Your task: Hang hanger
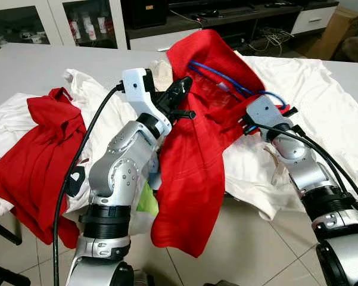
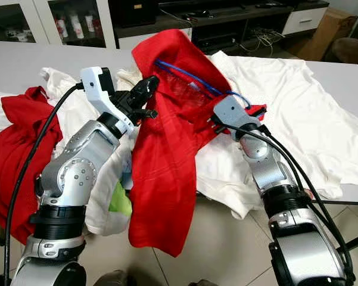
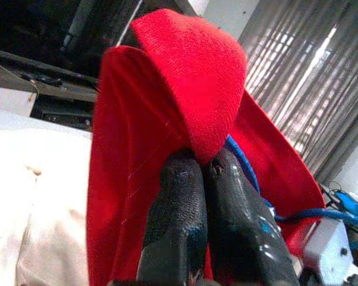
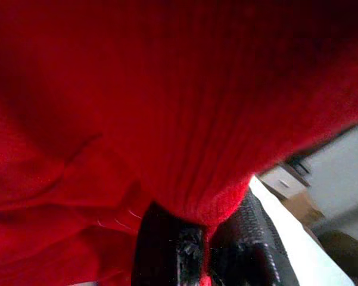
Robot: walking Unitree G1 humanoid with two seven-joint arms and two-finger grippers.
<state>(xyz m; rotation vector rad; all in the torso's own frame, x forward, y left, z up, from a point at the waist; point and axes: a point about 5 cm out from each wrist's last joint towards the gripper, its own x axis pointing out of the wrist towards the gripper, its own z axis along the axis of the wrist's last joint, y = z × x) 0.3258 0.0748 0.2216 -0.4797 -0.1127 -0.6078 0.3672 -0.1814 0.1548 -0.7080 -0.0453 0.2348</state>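
The left gripper point(image 3: 204, 164) pinches the red shirt point(image 1: 193, 161); at its three o'clock, the right gripper point(image 4: 205, 229) pinches the same shirt, blue hanger point(image 1: 226, 80) inside.

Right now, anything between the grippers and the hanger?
Yes: the red shirt. The blue hanger sits inside it, and both the left gripper and right gripper pinch red fabric, not bare hanger.

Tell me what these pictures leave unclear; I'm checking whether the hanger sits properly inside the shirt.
- Blue hanger: mostly covered by the red shirt; its hook can't be made out in the eye views.
- Right tool: tips buried in red cloth.
- Right wrist view: close, blurred fabric hides the hanger.
- Left tool: pinches cloth; whether it also grips the hanger is unclear.
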